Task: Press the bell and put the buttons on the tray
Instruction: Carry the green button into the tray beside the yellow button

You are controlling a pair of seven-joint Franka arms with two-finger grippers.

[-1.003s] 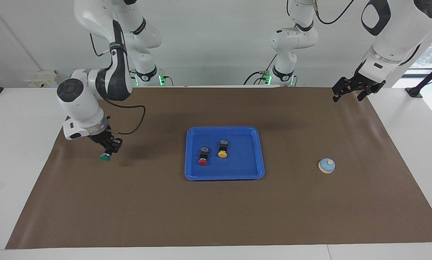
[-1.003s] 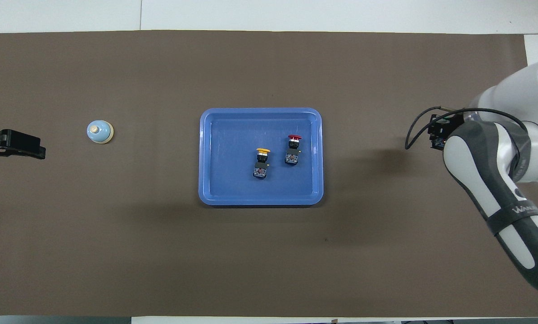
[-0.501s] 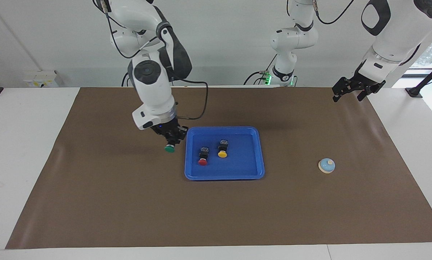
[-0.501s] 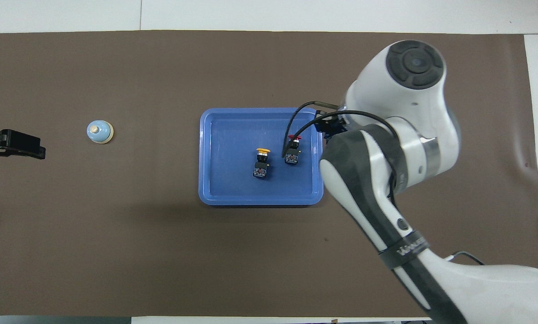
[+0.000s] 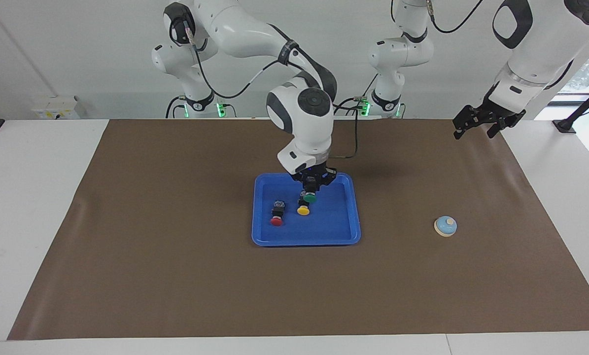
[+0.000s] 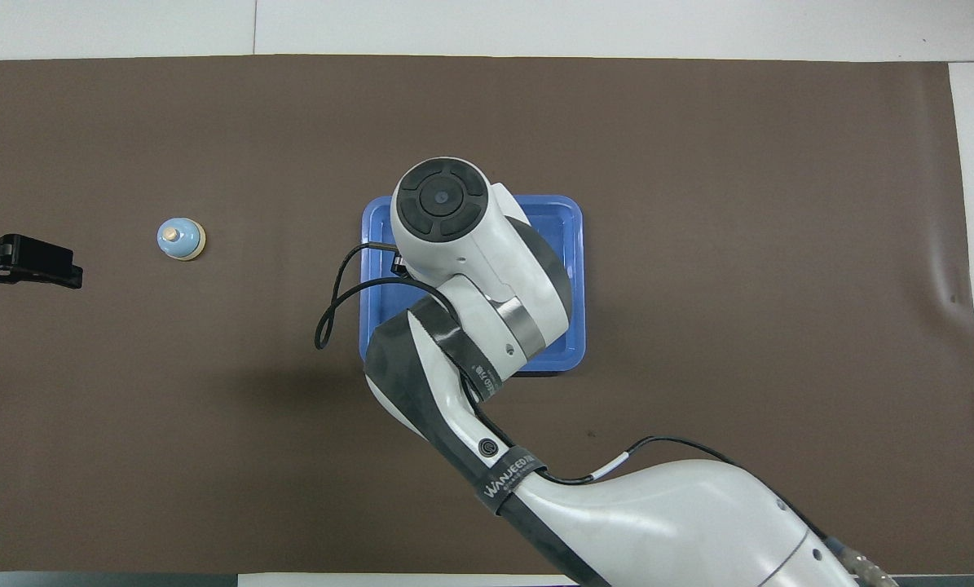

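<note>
The blue tray lies mid-table. A red button and a yellow button lie in it. My right gripper is over the tray, shut on the green button, which hangs cap down just above the yellow one. In the overhead view the right arm covers the buttons and its gripper; only part of the tray shows. The light-blue bell stands on the mat toward the left arm's end, and also shows in the overhead view. My left gripper waits open and empty, raised over the mat's edge.
A brown mat covers the table, with white table border around it. The right arm's cable hangs over the tray's edge nearer to the bell. Bare mat lies between the tray and the bell.
My right gripper has carried the green button from the right arm's end of the mat to over the tray. The left arm, bell, red and yellow buttons have not moved.
</note>
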